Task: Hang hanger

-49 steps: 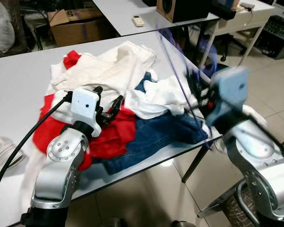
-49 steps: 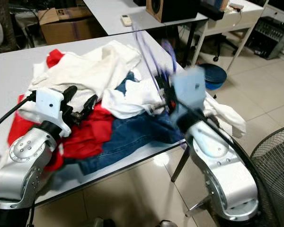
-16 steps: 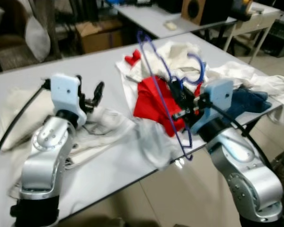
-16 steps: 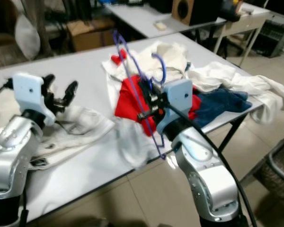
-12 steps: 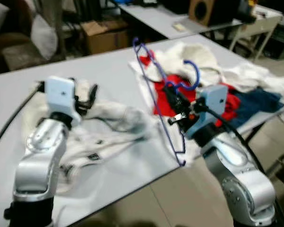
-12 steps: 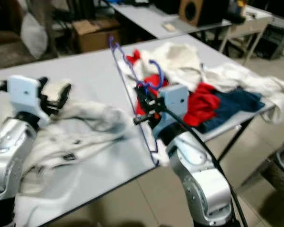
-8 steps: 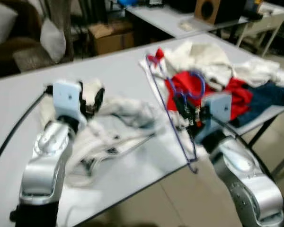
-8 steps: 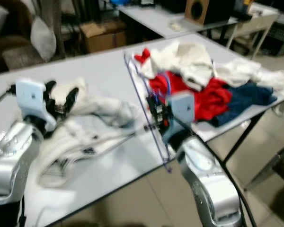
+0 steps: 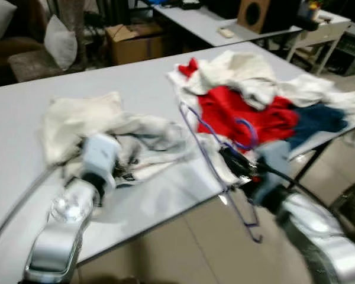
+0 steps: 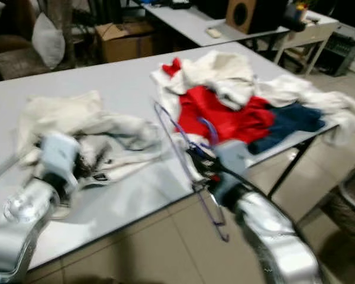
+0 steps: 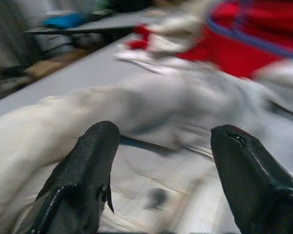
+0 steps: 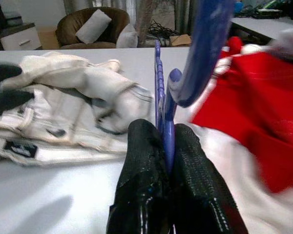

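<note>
Right gripper clamped on the blue hanger near its neck — the thin wire frame held upright over the table's front edge (hook toward the red garment). It looks light, springy and slick; the neck is probably the steadiest grip. Left gripper spread wide, empty, above the white garment.

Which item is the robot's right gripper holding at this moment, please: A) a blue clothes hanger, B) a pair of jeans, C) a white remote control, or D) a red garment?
A, the right gripper has its two black fingers pressed together on the thin blue hanger, whose frame hangs over the edge of the table, while the red garment lies untouched on the pile.
</note>
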Tool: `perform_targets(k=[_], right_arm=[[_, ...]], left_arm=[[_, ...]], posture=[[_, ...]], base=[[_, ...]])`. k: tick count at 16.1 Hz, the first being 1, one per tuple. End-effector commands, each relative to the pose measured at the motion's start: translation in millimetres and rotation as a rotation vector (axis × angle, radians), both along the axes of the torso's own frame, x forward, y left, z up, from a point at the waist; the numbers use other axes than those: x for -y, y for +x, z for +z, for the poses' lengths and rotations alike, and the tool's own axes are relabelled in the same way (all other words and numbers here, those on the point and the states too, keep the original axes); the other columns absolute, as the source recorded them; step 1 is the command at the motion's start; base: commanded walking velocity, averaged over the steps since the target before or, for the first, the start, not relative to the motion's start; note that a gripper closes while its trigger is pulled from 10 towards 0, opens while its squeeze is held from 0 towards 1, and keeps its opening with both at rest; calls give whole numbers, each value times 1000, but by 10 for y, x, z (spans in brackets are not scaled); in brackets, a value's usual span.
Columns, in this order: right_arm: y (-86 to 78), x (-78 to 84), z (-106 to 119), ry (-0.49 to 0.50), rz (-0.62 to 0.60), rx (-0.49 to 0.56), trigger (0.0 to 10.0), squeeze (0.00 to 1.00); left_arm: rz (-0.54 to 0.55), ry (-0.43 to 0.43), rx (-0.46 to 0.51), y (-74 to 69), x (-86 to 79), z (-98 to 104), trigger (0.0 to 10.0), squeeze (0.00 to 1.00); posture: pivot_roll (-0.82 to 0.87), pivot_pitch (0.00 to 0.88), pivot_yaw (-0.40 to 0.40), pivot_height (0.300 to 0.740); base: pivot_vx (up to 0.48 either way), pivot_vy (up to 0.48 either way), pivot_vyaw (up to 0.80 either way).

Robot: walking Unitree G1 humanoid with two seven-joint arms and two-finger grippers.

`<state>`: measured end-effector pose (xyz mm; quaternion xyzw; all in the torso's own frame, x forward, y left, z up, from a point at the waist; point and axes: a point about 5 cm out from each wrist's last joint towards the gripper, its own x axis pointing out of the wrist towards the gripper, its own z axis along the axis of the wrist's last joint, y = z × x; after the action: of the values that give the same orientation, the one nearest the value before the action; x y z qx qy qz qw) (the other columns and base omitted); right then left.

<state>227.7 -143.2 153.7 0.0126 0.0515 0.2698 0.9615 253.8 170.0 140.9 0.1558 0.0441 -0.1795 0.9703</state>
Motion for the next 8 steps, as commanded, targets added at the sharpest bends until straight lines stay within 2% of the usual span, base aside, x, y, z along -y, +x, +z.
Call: perform_targets(k=[1,2,3,5,6,8], right_arm=[[-47,-20,45,18,68,9,10000,0],[-134,58,9,-23,145,-24,10000,0],[-188,149,-22,-68,196,-49,10000,0],[-198,208,-37,-88,204,-57,10000,0],[-193,274,-38,-101,185,-59,10000,0],[-191,321,-27,-110,178,-57,10000,0]], left_arm=[[-60,67,-27,-40,-40,-31,10000,0],[-96,124,-85,-62,-98,-100,10000,1000],[-110,224,-113,-4,-140,-136,10000,1000],[-119,304,-122,49,-160,-167,10000,1000],[-139,366,-120,132,-153,-193,10000,0],[-160,408,-113,223,-139,-192,10000,0]], posture=[[-45,37,-13,740],[-48,37,-15,740],[-49,37,-14,740],[-53,36,-13,740],[-64,35,-6,740],[-70,35,-3,740]], base=[[0,0,0],[0,0,0],[0,0,0],[0,0,0],[0,0,0],[0,0,0]])
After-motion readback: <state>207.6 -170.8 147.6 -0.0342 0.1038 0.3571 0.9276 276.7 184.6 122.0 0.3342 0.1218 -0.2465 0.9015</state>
